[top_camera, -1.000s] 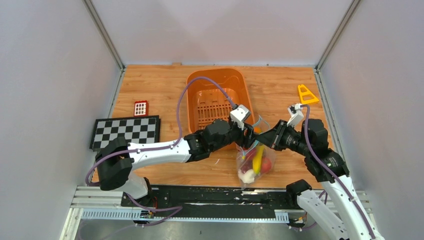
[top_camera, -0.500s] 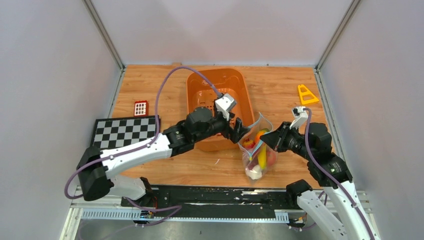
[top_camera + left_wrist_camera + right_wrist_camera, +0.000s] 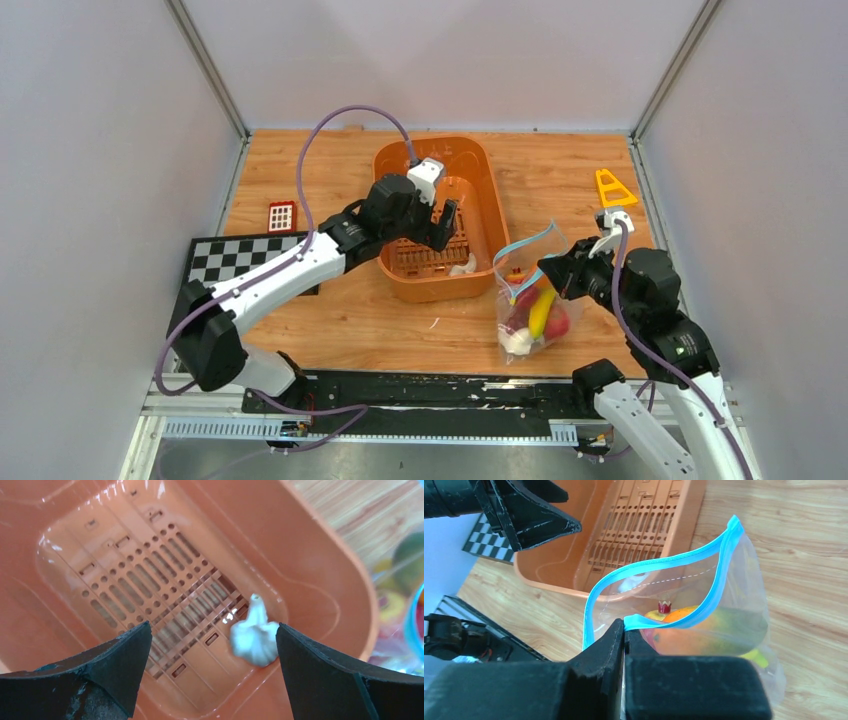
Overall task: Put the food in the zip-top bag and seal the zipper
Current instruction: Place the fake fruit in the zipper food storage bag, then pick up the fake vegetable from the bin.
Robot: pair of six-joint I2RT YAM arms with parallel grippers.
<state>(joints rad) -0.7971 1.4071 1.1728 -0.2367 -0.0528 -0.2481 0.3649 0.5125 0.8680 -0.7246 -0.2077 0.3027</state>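
Observation:
My right gripper (image 3: 625, 632) is shut on the teal zipper (image 3: 659, 562) of the clear zip-top bag (image 3: 533, 300) and holds its mouth open above the table. Inside the bag are a yellow banana (image 3: 541, 312), red fruits (image 3: 557, 322), a white piece (image 3: 517, 342) and an orange-green fruit (image 3: 709, 627). My left gripper (image 3: 212, 655) is open above the orange basket (image 3: 395, 165), above a white garlic piece (image 3: 255, 640) lying on the basket floor between the fingers and nearer the right one. The garlic also shows in the top view (image 3: 463, 266).
A small red grid block (image 3: 282, 215) and a checkerboard (image 3: 225, 262) lie at the left. A yellow triangle piece (image 3: 612, 187) lies at the back right. The bag hangs just right of the basket's near corner.
My left gripper left the bag mouth and moved back-left to above the orange basket, over the garlic. My right gripper shifted the bag a little to the right, still holding the zipper.

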